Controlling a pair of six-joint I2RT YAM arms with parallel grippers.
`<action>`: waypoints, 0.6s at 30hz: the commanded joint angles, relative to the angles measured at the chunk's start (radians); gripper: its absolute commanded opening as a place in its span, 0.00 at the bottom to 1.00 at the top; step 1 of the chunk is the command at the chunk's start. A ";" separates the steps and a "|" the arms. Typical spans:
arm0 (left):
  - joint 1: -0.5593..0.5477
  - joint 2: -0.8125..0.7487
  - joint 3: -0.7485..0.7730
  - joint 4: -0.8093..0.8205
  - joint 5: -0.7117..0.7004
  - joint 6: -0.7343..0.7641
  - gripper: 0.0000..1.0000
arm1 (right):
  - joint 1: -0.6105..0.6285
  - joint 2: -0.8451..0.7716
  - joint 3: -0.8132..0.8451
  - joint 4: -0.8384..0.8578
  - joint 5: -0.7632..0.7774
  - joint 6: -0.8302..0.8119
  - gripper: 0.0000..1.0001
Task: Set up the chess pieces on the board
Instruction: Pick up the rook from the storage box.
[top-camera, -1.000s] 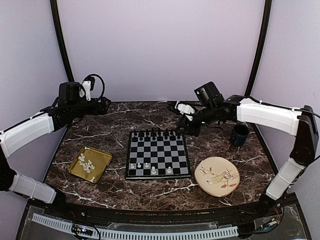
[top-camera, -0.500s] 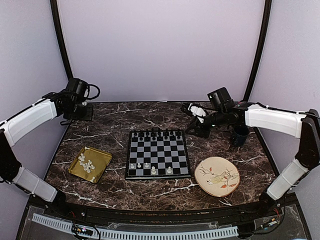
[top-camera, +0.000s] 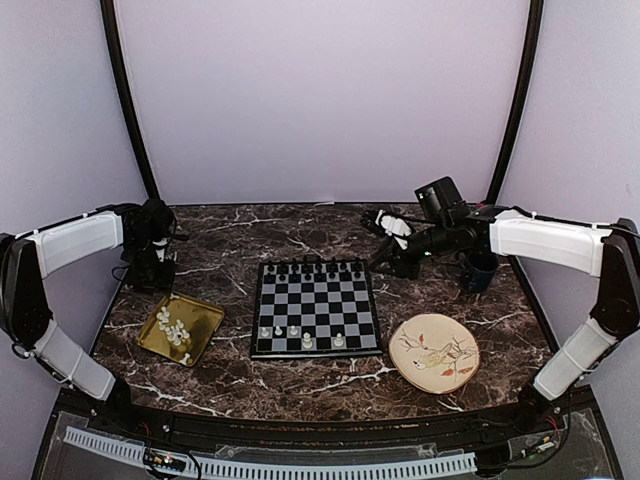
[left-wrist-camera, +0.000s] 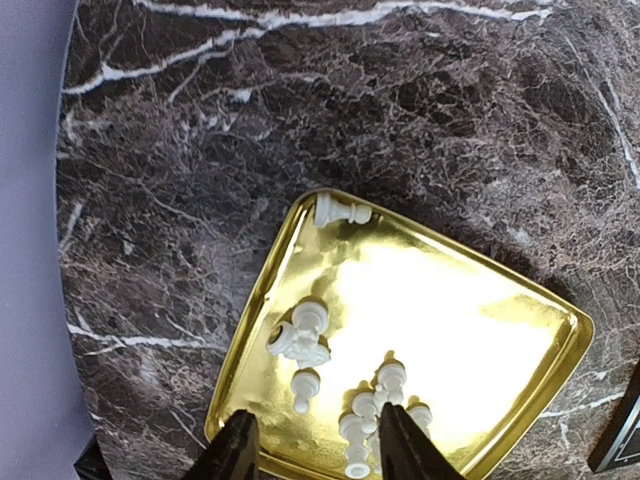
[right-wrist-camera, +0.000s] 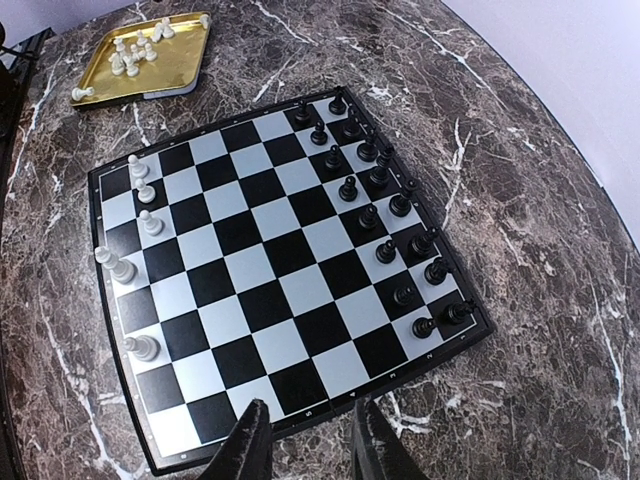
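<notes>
Left arm (top-camera: 70, 240), white shell with black joints: elbow folded back at the left side, wrist bent over. Black two-finger left hand (top-camera: 150, 270) points steeply down. Its fingers (left-wrist-camera: 235, 450) stand apart, nothing gripped between them.

Right arm (top-camera: 545, 240), same build: stretched leftward, forearm near level. Right hand (top-camera: 385, 225) is raised and tilted down and forward. Its fingers (right-wrist-camera: 250, 445) are parted, with nothing held.

Table: dark brown marble slab (top-camera: 300, 225), white veins, straight edges.
Tray: square gold metal tray (top-camera: 205, 322), shiny, near left.
Plate: round cream ceramic plate (top-camera: 434, 353), red leaf sprig, near right.
Mug: dark blue mug (top-camera: 480, 270), upright, far right, apart from plate.
Chessmen: tiny black plastic chessmen (top-camera: 312, 268), upright, two rows.
</notes>
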 joint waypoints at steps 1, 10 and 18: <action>0.072 -0.018 -0.043 0.017 0.151 0.001 0.41 | 0.002 -0.010 -0.010 0.003 -0.014 -0.021 0.29; 0.119 -0.013 -0.077 0.048 0.164 0.004 0.29 | 0.002 -0.005 -0.011 -0.009 -0.018 -0.045 0.29; 0.121 0.034 -0.064 0.074 0.166 -0.012 0.34 | 0.003 -0.005 -0.008 -0.030 -0.044 -0.064 0.29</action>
